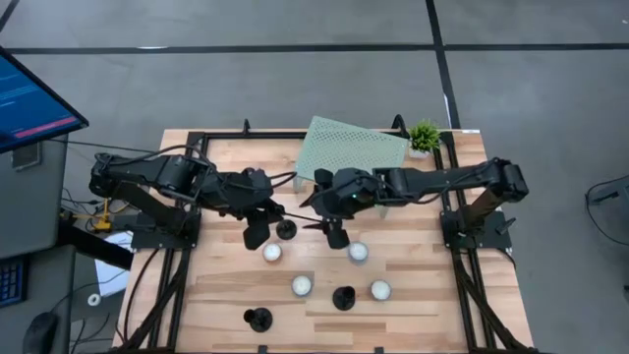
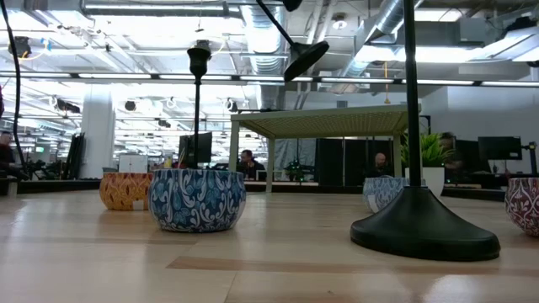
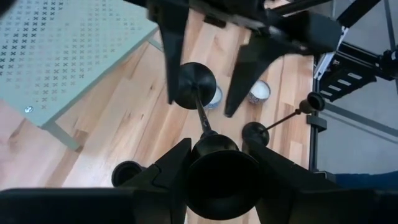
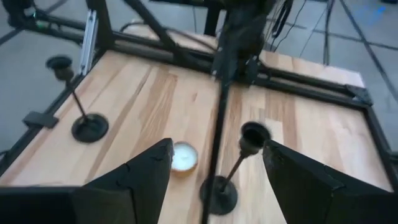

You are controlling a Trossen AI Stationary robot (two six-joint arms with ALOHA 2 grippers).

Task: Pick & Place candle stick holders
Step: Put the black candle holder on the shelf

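One black candle stick holder (image 3: 200, 112) hangs slanted in the air between my two grippers. My left gripper (image 1: 257, 234) is shut on its near, upper end. Its round base (image 2: 307, 55) is the free lower end. My right gripper (image 1: 334, 236) is open, with its fingers (image 3: 169, 56) on either side of that base (image 3: 198, 84); I cannot tell whether they touch it. A second holder (image 1: 286, 229) stands on its base between the grippers. Two more holders (image 1: 344, 298) (image 1: 258, 319) stand near the front edge. My left gripper pinches the holder's cup end (image 3: 217, 177) between its two fingers. The stem (image 3: 203, 118) runs on away from the fingers, slanting down toward my right gripper. The holder is lifted clear of the table.
Several white tealights (image 1: 272, 253) (image 1: 359, 252) (image 1: 302, 286) lie among the holders, in patterned tins (image 2: 197, 199). A pale green perforated stand (image 1: 354, 147) and a small potted plant (image 1: 425, 136) are at the far edge. A monitor (image 1: 29, 98) stands off the table's left.
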